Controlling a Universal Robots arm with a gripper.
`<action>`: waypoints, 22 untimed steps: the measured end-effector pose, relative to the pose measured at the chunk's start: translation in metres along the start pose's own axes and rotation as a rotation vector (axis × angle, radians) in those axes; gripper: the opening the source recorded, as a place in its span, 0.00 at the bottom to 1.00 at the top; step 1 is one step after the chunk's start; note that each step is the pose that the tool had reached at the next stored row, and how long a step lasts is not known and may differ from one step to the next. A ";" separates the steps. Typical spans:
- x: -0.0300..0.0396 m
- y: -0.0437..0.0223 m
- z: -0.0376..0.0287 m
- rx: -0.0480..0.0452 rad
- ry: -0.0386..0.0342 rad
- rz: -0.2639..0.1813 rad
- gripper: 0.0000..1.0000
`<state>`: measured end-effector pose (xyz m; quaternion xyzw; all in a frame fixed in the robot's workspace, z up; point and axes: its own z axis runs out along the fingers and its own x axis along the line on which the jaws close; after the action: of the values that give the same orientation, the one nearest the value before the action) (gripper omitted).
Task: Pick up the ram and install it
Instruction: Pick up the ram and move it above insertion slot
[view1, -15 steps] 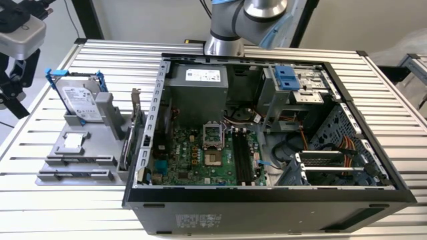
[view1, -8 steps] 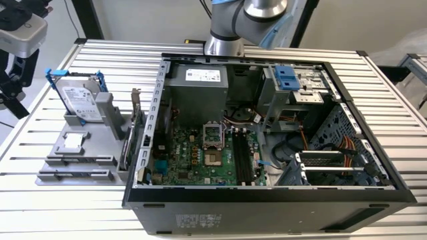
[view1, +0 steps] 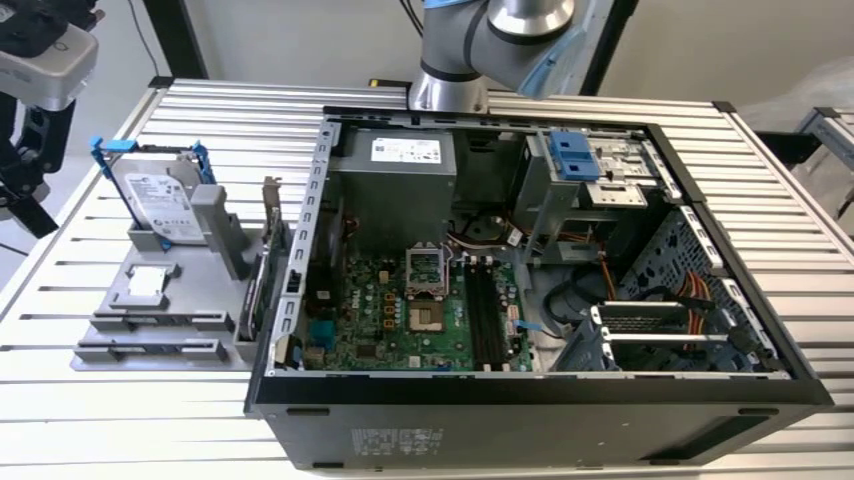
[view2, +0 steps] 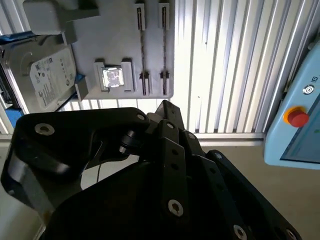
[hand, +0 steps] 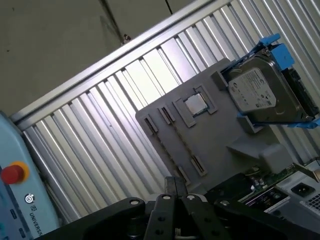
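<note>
Second wrist view: gripper, fingertips pressed together, hanging near the table's edge, close to the grey holder.
Holder: hard drive standing at one corner, a small chip in its pocket, two long slots beside it.
Exterior view: open case mid-table, just beside the holder.
Ram: place cannot be told; whether it sits in the motherboard's long sockets cannot be made out.
</note>
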<state>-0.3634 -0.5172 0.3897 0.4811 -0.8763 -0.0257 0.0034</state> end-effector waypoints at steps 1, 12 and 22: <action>0.0000 0.0000 0.0000 -0.0001 0.0003 -0.007 0.00; 0.0001 0.0003 0.0000 -0.0012 0.0032 -0.067 0.00; 0.0002 0.0002 0.0000 -0.0022 0.0055 -0.114 0.00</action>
<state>-0.3637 -0.5172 0.3897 0.5304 -0.8473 -0.0255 0.0049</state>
